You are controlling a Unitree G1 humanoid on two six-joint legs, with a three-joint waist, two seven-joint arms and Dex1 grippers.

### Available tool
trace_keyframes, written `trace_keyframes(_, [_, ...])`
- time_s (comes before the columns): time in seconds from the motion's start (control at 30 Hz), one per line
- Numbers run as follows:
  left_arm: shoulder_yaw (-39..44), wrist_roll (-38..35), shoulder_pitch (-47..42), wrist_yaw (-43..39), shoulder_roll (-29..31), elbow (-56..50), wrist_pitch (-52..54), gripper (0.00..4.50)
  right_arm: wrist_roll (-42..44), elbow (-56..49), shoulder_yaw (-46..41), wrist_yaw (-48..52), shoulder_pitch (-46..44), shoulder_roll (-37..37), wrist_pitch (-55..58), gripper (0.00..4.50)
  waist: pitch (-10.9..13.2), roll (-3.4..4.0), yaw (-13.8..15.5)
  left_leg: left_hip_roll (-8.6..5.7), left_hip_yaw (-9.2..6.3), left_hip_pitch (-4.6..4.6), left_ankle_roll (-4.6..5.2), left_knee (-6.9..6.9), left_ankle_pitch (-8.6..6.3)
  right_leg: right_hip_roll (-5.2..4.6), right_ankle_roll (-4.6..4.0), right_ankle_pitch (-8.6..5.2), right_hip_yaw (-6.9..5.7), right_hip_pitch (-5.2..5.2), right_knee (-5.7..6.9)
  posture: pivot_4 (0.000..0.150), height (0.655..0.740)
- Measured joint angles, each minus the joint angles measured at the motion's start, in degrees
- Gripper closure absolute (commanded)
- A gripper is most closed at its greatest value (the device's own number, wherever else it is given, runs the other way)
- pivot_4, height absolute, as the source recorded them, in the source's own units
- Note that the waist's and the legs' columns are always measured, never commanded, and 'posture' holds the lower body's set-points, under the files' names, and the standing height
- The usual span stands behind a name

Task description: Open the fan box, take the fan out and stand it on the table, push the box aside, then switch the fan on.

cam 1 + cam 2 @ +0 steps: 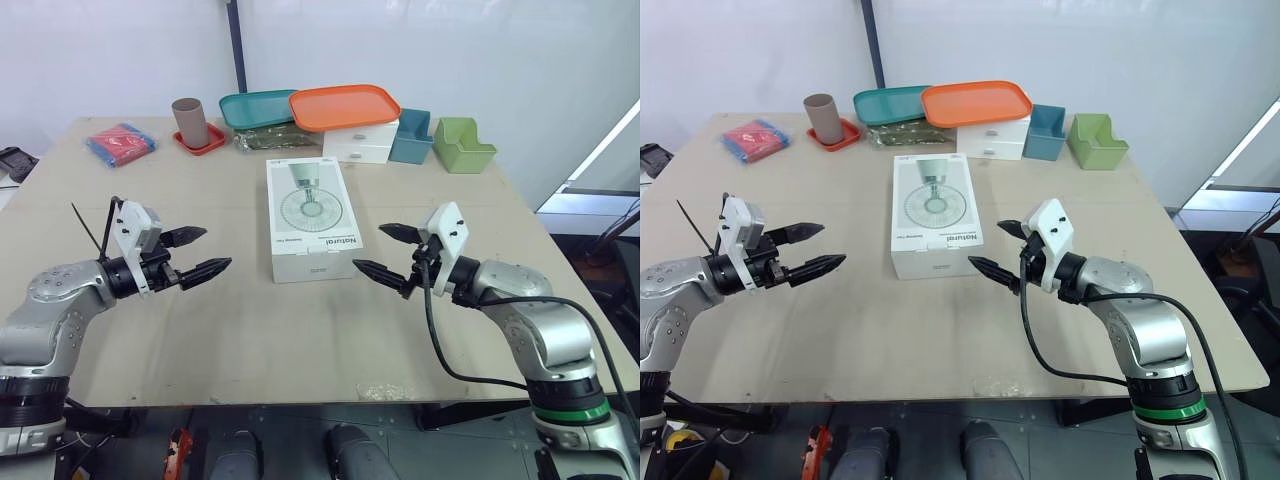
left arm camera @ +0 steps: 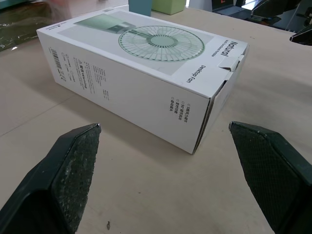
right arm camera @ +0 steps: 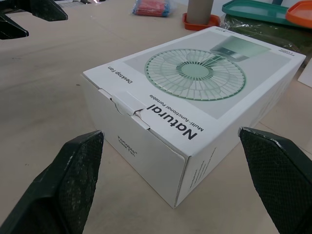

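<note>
The white fan box (image 1: 310,215) lies flat in the middle of the table, lid closed, with a green fan printed on top and the word "Natural" near its front end. The box's tucked end flap (image 3: 127,108) faces me. My left gripper (image 1: 198,254) hovers open to the left of the box's near end, a short gap away. My right gripper (image 1: 385,250) hovers open just right of the box's near corner. Both sets of fingers point inward at the box (image 2: 146,73) and hold nothing. The fan itself is hidden inside.
Along the far edge stand a brown cup on a red coaster (image 1: 192,122), a teal tray (image 1: 255,107), an orange tray (image 1: 345,106) on a white drawer unit (image 1: 358,143), a teal bin (image 1: 412,136) and a green bin (image 1: 462,145). A red-and-blue packet (image 1: 120,141) lies far left.
</note>
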Motion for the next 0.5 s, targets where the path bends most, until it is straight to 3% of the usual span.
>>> trace_keyframes(0.5, [-0.6, 0.0, -2.3, 1.8, -2.9, 1.2, -0.8, 0.02, 0.0, -0.2, 0.0, 0.1, 0.1, -0.5, 0.1, 0.0, 0.0, 0.0, 0.0, -0.01, 0.0, 0.0, 0.0, 0.02, 0.0, 0.0, -0.01, 0.02, 0.0, 0.01, 0.0, 0.15, 0.74])
